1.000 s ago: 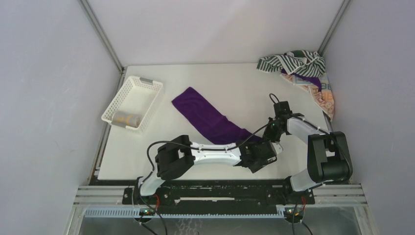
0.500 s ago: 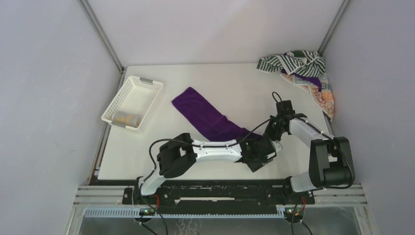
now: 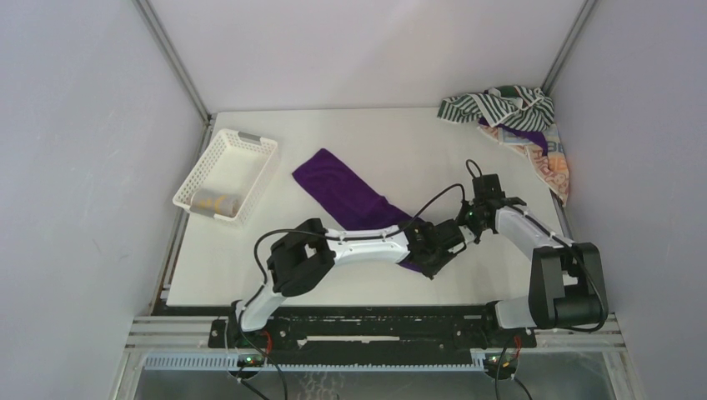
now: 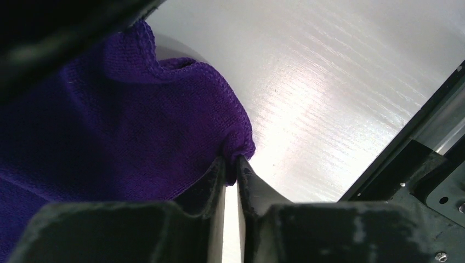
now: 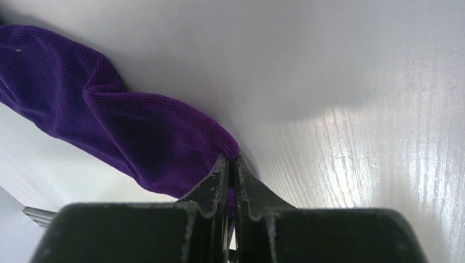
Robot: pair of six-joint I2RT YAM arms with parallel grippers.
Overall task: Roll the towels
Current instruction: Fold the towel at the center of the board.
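My left claw (image 4: pixel 231 162) has just nipped shut on a corner of the purple towel (image 3: pixel 350 200) lying on the tabletop (image 3: pixel 400 142); right claw (image 5: pixel 231 159) pinches the other. Rolling can begin, I judge.

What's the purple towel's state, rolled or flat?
Flat, not rolled: the purple towel lies as a long strip on the table, near corners pinched by the left gripper and right gripper.
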